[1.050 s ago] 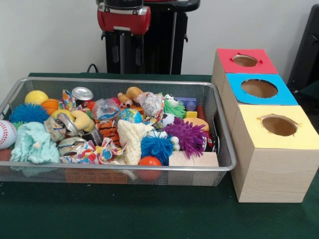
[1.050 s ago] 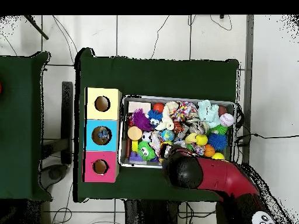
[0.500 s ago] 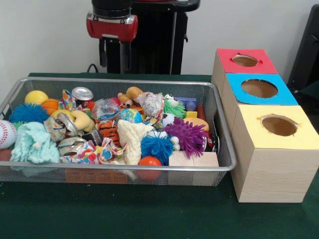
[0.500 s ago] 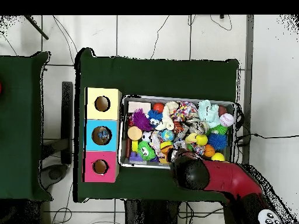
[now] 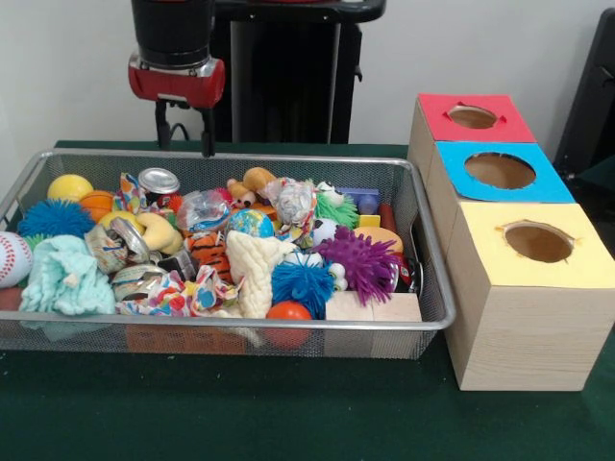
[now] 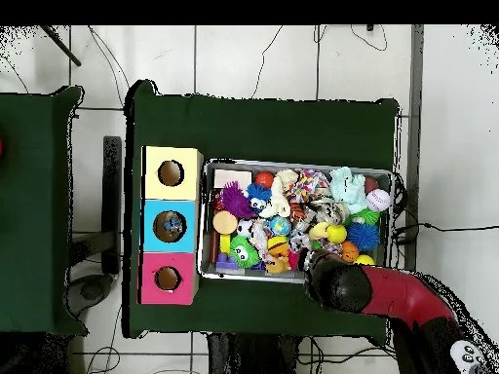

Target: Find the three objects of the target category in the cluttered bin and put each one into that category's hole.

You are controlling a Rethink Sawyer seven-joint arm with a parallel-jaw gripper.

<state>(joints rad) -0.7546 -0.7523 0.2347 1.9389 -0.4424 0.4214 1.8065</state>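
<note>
A wire mesh bin [image 5: 240,325] is packed with toys: a purple spiky ball [image 5: 363,261], a blue spiky ball [image 5: 302,283], a silver can [image 5: 158,181], a yellow ball [image 5: 69,186], a baseball [image 5: 12,257] and several others. My gripper [image 5: 183,142] hangs open and empty above the bin's far rim, just over the silver can, touching nothing. Seen from overhead, the black and red arm [image 6: 341,285] covers the gripper at the bin's [image 6: 204,219] lower edge.
Three wooden boxes with round holes stand in a row beside the bin: red top [image 5: 509,125], blue top [image 5: 548,187], yellow top [image 5: 577,269]. Overhead they are the pink box [image 6: 151,278], blue box [image 6: 151,226] and yellow box [image 6: 156,156]. Green cloth covers the table.
The arm has slid along the bin's far side, leftward in the front view, and come lower; its two fingers now show. Nothing in the bin has moved.
</note>
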